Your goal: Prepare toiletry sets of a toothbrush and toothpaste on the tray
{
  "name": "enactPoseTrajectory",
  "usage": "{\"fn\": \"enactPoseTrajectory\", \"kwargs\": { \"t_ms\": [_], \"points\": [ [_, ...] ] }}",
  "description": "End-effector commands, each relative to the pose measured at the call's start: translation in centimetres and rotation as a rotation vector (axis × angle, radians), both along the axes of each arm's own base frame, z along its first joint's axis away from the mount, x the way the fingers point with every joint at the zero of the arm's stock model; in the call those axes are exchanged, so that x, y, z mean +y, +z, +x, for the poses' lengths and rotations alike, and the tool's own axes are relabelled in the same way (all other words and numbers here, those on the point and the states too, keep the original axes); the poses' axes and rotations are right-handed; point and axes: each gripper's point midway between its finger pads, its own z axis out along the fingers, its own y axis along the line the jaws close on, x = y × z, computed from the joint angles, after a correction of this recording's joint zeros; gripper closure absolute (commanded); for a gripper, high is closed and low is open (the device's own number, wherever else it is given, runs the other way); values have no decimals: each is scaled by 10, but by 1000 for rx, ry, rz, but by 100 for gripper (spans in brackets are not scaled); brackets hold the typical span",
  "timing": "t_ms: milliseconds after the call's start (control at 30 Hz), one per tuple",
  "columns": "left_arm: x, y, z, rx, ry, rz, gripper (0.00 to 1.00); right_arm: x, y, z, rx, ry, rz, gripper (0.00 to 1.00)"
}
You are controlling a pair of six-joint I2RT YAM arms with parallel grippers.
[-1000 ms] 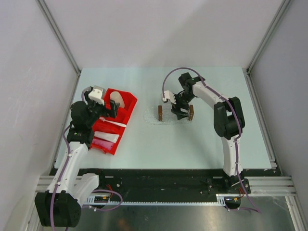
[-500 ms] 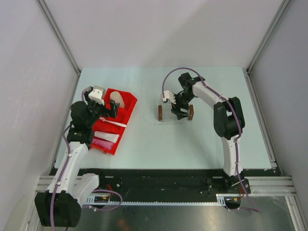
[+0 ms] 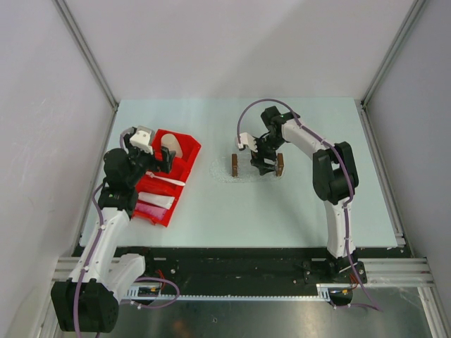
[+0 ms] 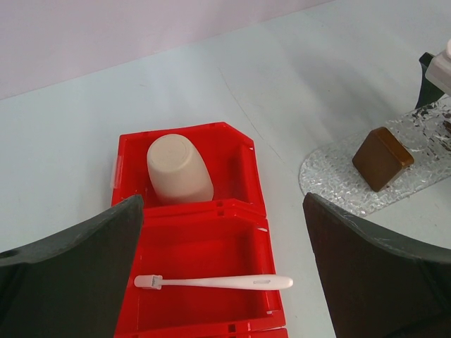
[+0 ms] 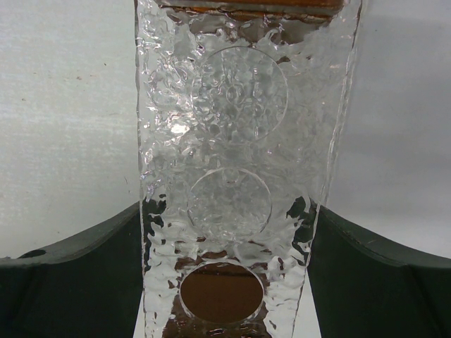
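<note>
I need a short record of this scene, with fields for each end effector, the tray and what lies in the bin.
left end effector: open, above the red bin
right end effector: open, astride the long edges of the tray
tray load: no toothbrush or tube seen on it
toothbrush: lying flat, middle compartment
paper cup: far compartment
white tube and pink tube: near compartment

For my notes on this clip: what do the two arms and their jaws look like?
Left arm and right arm match: white link shells, black joint housings. A purple cable runs along each, looping free near the wrist. A small white camera box sits at each wrist. The jaws are broad, dark grey wedges with curved inner edges; no markings visible.
</note>
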Motion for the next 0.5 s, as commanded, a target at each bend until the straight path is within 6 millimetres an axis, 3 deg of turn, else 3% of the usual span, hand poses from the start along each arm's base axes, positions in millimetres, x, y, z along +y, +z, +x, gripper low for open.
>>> {"fn": "enactPoseTrajectory", "kwargs": {
  "t_ms": [0, 267, 467],
  "points": [
    [-1, 8, -2, -54, -36, 48, 0, 2, 2, 7, -44, 9, -1, 7],
    [-1, 7, -2, -54, -39, 47, 0, 3, 9, 10, -63, 3, 5, 0],
    [-2, 8, -3, -55, -42, 45, 0, 5, 10, 12, -72, 0, 8, 2]
  ]
}}
